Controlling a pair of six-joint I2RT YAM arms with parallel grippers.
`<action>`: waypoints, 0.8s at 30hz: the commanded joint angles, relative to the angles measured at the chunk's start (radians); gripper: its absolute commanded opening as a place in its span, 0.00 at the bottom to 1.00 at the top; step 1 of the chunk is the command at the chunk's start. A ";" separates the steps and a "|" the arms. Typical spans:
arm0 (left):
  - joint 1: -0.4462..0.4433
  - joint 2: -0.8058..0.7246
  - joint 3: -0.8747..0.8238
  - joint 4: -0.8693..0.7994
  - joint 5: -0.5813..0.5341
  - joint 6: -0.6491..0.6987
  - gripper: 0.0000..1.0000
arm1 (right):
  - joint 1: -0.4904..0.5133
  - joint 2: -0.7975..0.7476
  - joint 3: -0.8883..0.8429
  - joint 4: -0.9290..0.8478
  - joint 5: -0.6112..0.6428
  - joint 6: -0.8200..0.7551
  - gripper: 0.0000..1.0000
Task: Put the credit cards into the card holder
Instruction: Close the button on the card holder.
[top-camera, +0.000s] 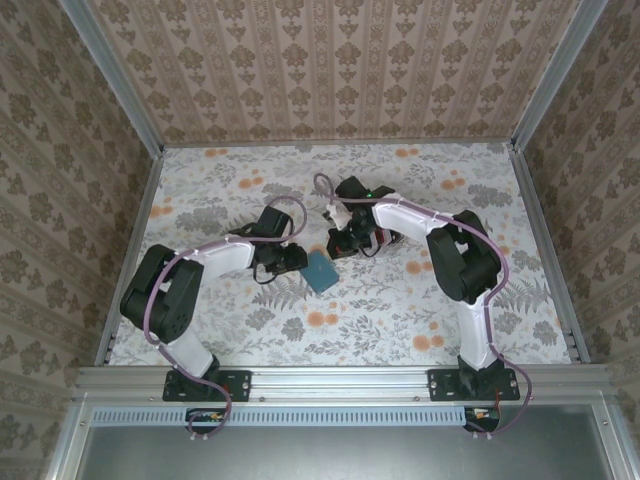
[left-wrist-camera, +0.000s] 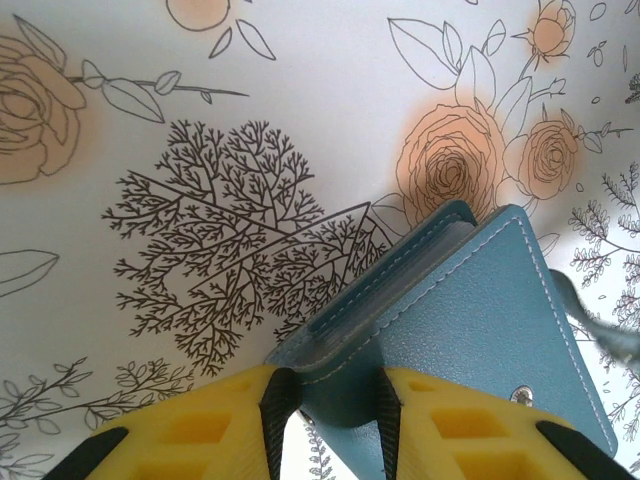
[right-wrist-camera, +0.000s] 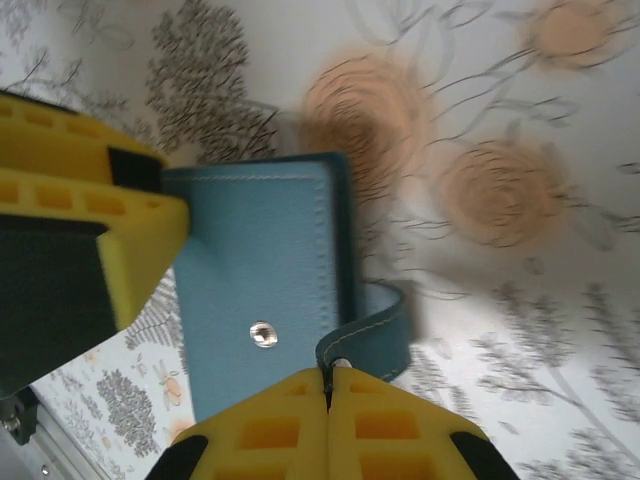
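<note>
The card holder (top-camera: 321, 271) is a flat teal wallet lying closed on the flowered table between the two arms. My left gripper (left-wrist-camera: 330, 385) is part open around one corner of the card holder (left-wrist-camera: 470, 310), a black pad (left-wrist-camera: 277, 400) on each side. From the opposite side, my right gripper (right-wrist-camera: 328, 378) is shut on the teal snap strap (right-wrist-camera: 375, 325), which curls up off the edge of the card holder (right-wrist-camera: 260, 250). In the top view the left gripper (top-camera: 298, 260) and right gripper (top-camera: 340, 248) flank it. The credit cards are hidden from me.
A dark red and black shape (top-camera: 390, 240) lies under the right forearm; I cannot tell what it is. A metal snap stud (right-wrist-camera: 263, 334) sits on the wallet's cover. Patterned walls close in the table (top-camera: 400, 330) on three sides.
</note>
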 joint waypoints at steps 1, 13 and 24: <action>-0.010 0.030 0.012 -0.019 -0.010 0.011 0.32 | 0.038 -0.018 -0.012 -0.006 -0.034 0.022 0.01; -0.012 0.024 0.007 -0.017 -0.014 0.011 0.32 | 0.065 0.004 0.007 0.006 0.008 0.037 0.01; -0.012 0.029 0.013 -0.017 -0.012 0.013 0.32 | 0.085 0.027 0.021 -0.015 0.003 0.031 0.01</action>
